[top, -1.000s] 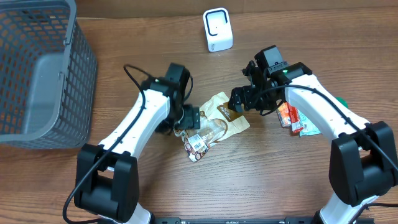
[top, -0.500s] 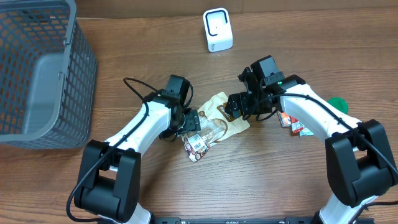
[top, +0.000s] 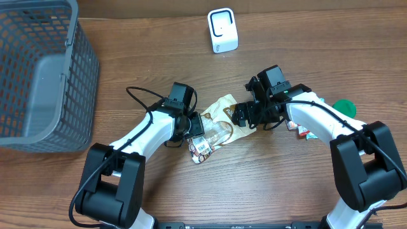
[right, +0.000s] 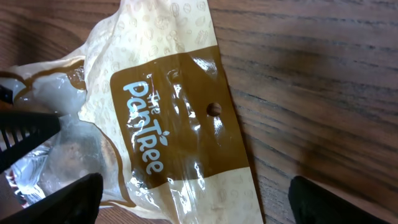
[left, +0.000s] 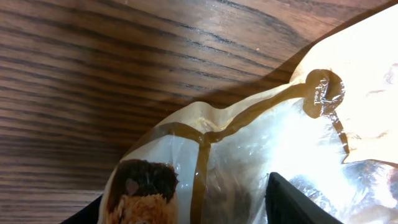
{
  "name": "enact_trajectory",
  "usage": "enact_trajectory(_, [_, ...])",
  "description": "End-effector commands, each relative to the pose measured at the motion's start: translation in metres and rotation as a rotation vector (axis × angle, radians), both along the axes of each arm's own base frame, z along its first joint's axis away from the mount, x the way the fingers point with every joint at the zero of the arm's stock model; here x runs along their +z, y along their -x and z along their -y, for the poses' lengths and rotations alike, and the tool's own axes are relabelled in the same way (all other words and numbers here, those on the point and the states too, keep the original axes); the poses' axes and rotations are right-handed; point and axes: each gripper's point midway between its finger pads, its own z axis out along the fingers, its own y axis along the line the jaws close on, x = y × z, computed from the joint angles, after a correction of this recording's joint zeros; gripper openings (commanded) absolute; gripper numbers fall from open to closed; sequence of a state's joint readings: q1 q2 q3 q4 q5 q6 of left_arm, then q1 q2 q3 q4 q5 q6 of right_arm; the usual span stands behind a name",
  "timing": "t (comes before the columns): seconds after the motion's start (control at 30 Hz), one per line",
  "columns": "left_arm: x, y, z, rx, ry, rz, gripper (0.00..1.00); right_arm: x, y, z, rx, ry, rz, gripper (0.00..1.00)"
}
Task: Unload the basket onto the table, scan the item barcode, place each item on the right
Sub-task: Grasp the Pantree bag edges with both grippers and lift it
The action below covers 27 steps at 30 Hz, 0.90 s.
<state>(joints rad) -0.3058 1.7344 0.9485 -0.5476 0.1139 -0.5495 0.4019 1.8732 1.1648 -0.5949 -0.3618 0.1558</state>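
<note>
One snack bag (top: 220,129) lies diagonally, brown header toward the right tool (top: 245,117).

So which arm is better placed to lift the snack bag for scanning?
Left, probably. The left claw sits low, right over the clear part of the snack bag, with its fingers on both sides. The right claw stands wide open and seems higher, over the brown end.

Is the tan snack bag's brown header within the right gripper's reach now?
Probably yes: the right gripper hangs open above the tan plastic snack bag, at its brown header end, with nothing between.
</note>
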Motion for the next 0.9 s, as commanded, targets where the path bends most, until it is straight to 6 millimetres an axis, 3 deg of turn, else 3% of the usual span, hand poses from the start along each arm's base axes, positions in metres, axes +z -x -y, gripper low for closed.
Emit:
enact_trajectory(0.0, [-0.010,0.012,-0.003,0.017,0.001,-0.042,0.49,0.000,0.003,0.000,0.004,0.001,0.003,1.00])
enact_trajectory(0.23, [-0.008,0.010,-0.003,-0.008,0.001,-0.031,0.29,-0.006,0.010,0.002,-0.019,0.006,-0.029,1.00])
enact_trajectory(0.33, [0.000,0.001,-0.006,-0.033,0.000,-0.014,0.26,-0.005,0.008,0.003,-0.022,0.005,-0.026,1.00])
enact_trajectory(0.5, [0.020,-0.009,0.000,-0.088,0.093,-0.011,0.11,0.002,0.000,0.005,-0.037,-0.032,-0.023,1.00])
enact_trajectory(0.67, [0.044,-0.017,0.016,-0.172,0.279,0.010,0.11,0.009,0.003,-0.001,-0.025,-0.122,-0.055,1.00])
enact_trajectory(0.87, [0.057,-0.021,0.019,-0.202,0.401,0.035,0.11,0.019,0.015,-0.017,0.016,-0.236,-0.104,1.00])
